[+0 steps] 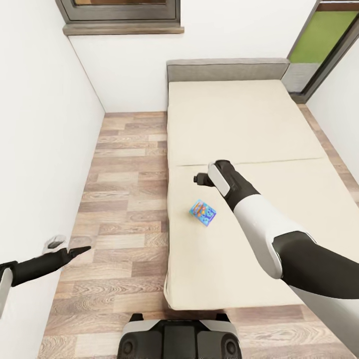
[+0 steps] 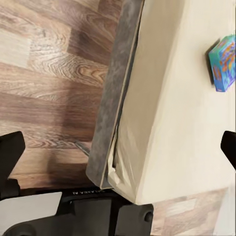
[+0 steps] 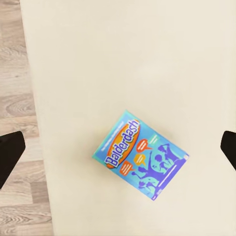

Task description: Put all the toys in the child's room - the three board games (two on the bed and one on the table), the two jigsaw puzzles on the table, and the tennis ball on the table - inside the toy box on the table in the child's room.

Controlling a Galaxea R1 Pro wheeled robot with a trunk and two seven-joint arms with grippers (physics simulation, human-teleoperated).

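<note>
Below us, a blue board game [image 1: 202, 213] lies flat on the cream bed [image 1: 239, 119], near the edge that borders the wood floor [image 1: 124, 189], with nothing touching it. Our right gripper [image 1: 198, 179] hangs above the bed, just beyond the box; in its wrist view the fingertips [image 3: 10, 155] stand wide apart, so it is open and holds nothing, and the lid reads "Balderdash". Our left gripper [image 1: 82, 250] reaches out over the floor beside the white wall [image 1: 40, 124], its fingers [image 2: 10, 157] also spread and empty.

Cream bed [image 1: 239, 124] (grey headboard), wood floor [image 1: 124, 199]
</note>
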